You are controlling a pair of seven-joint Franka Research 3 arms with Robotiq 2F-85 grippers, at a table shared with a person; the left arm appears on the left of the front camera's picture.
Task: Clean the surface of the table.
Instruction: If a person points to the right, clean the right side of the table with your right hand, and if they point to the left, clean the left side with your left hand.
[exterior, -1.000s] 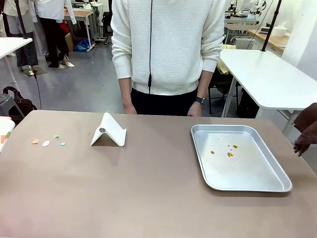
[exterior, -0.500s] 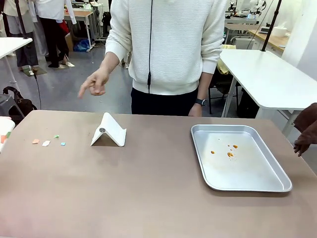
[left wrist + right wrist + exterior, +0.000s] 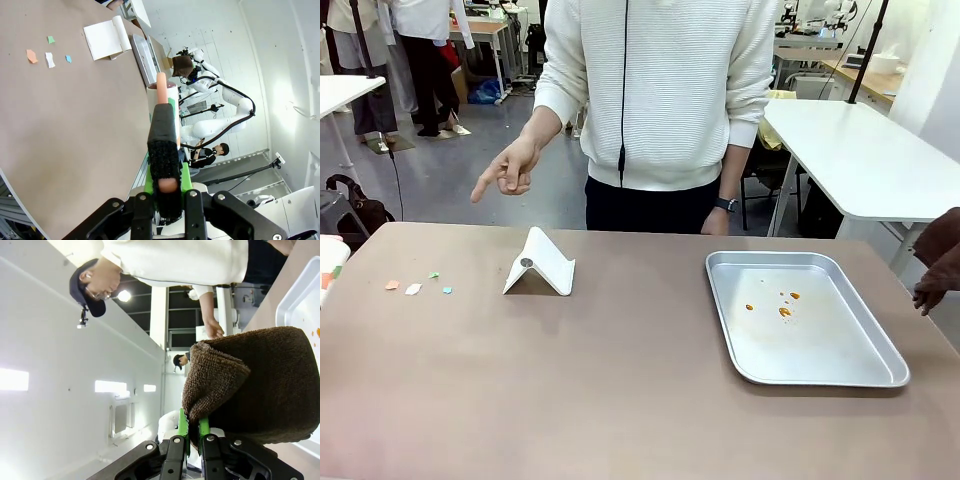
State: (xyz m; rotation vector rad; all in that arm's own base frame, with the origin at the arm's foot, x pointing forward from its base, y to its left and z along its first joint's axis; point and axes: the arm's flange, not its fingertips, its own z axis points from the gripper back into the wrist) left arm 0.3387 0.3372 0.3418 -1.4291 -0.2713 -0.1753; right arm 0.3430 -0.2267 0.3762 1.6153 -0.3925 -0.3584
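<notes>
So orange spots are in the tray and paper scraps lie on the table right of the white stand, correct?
No: the front view shows the paper scraps on the table left of the white stand. Orange spots are in the tray.

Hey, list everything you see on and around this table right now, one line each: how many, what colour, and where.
table: one, greyish-brown, across the front view
paper scraps: four, orange, white, green and blue, table's left part
folded stand: one, white, right of the scraps
metal tray: one, silver, table's right part
spots: several, orange, inside the tray
side tables: two, white, beyond the far edge, one each side
cloth: one, brown, in the right gripper
brush-like tool: one, black with peach ends, in the left gripper
person's pointing hand: one, raised above the far edge
left gripper: one, black with green pads, shut on the tool
right gripper: one, same colours, shut on the cloth
</notes>
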